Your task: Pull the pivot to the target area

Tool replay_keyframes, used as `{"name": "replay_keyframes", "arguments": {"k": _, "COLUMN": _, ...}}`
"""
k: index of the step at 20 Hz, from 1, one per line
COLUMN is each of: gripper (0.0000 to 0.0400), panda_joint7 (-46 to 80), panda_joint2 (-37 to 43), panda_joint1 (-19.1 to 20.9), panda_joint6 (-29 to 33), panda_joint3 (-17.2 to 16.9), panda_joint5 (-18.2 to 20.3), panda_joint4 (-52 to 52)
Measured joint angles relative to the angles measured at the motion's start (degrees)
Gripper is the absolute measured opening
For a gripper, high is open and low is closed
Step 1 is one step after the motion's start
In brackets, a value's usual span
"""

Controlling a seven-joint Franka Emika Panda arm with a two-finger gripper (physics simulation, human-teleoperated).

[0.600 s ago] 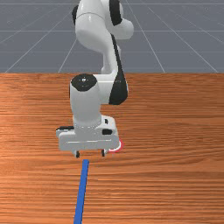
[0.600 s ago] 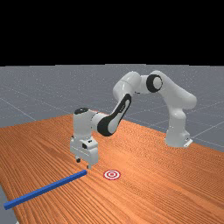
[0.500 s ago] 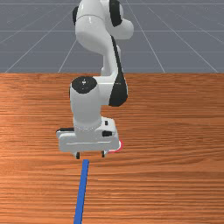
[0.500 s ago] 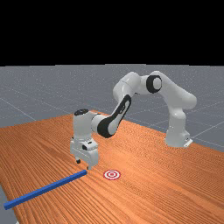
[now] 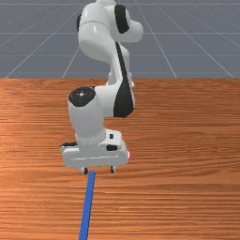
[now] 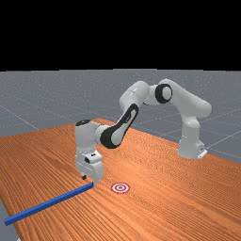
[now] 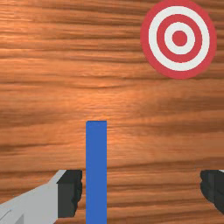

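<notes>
The gripper (image 5: 99, 170) stands wide, its fingers well apart with nothing pinched between them; the blue bar (image 7: 96, 175) lies on the table (image 5: 187, 140), its near end under the hand, and in the wrist view that end runs in between the two fingers – just beside one of them, a thin strip of wood showing in the gap, and well apart from the other; in the front view the close finger is the one on that view's left; from there the bar stretches away from the arm's base (image 6: 190, 146), and in the far view its other end reaches the table's edge at that view's left; the round red-and-white target (image 6: 120, 188) lies flat near the bar's near end but apart from it, on the base side and off toward the farther finger; in the front view the hand hides most of it – a bit of red rim shows at the hand's right side.
</notes>
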State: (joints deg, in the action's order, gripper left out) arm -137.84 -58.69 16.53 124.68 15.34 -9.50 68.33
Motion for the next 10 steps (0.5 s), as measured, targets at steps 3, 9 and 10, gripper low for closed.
{"name": "replay_keyframes", "arguments": {"k": 3, "gripper": 0.0400, "panda_joint7": -1.45, "panda_joint2": -8.18, "panda_joint1": -1.75, "panda_joint6": -7.47, "panda_joint3": 0.51, "panda_joint5": 1.04, "panda_joint4": -15.74}}
{"name": "replay_keyframes", "arguments": {"k": 9, "gripper": 0.0400, "panda_joint7": -0.96, "panda_joint2": -11.51, "panda_joint1": -3.21, "panda_joint6": -8.30, "panda_joint3": -0.80, "panda_joint5": -0.08, "panda_joint4": -20.76}}
{"name": "replay_keyframes", "arguments": {"k": 10, "gripper": 0.0400, "panda_joint7": -2.39, "panda_joint2": -14.44, "panda_joint1": -3.06, "panda_joint6": -9.29, "panda_joint3": 0.28, "panda_joint5": 1.05, "panda_joint4": -24.78}}
